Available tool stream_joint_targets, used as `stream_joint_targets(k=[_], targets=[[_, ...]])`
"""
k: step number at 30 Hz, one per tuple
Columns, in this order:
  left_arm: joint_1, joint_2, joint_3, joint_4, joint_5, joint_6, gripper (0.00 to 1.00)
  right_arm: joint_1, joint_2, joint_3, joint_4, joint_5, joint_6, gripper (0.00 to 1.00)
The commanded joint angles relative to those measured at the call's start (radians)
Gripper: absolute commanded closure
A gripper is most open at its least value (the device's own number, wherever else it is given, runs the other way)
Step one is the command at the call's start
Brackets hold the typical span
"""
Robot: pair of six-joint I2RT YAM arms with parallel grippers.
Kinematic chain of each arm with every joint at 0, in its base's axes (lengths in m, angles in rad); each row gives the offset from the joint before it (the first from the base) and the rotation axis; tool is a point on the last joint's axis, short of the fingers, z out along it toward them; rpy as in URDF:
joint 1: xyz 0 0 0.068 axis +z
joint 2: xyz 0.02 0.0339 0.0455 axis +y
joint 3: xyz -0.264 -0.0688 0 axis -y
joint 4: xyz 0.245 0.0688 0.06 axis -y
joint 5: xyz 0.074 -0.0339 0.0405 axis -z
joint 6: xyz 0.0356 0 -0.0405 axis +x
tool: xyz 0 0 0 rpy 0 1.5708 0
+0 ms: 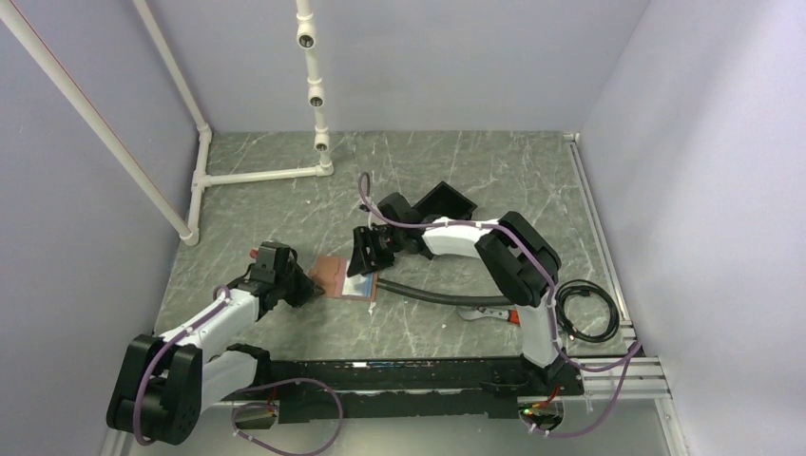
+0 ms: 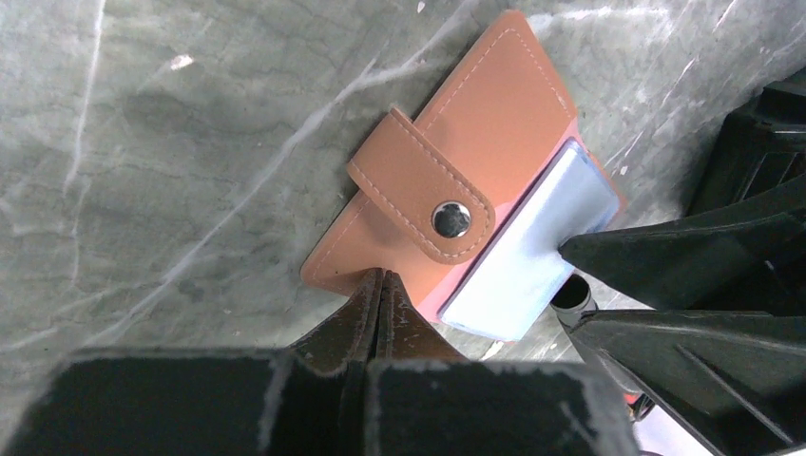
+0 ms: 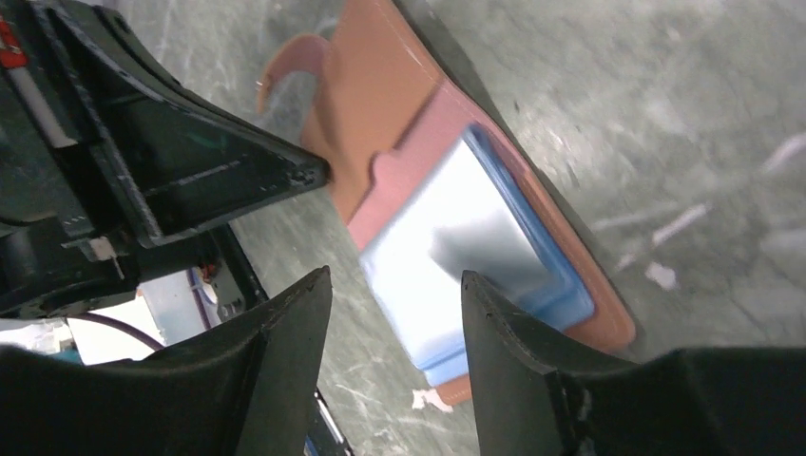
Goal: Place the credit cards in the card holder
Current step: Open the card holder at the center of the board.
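Nearest, the left claw (image 2: 380, 290) has its fingers pressed together, tips touching the near edge of the tan card holder (image 2: 485, 123). The holder lies snap-strap up on the grey marbled surface (image 1: 428, 323). Light blue credit cards (image 2: 532, 247) stick out of its open side. Just beyond, the right claw (image 3: 394, 323) hangs over the cards' free end, fingers apart. Farther back sits a black box (image 1: 445, 201).

Credit cards (image 2: 518, 271) in card holder (image 2: 485, 114); left end effector (image 2: 380, 282) at holder's left edge.
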Motion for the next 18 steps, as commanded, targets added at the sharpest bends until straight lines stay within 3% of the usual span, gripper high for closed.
stream_joint_targets(k=[1,18], targets=[[-0.005,-0.025,-0.034,-0.034,0.029,-0.02,1.0,0.0,-0.09,-0.056,-0.055,0.079,-0.039,0.44],[-0.005,-0.032,-0.041,-0.029,0.047,-0.03,1.0,0.0,-0.104,-0.116,-0.014,0.07,-0.017,0.46]])
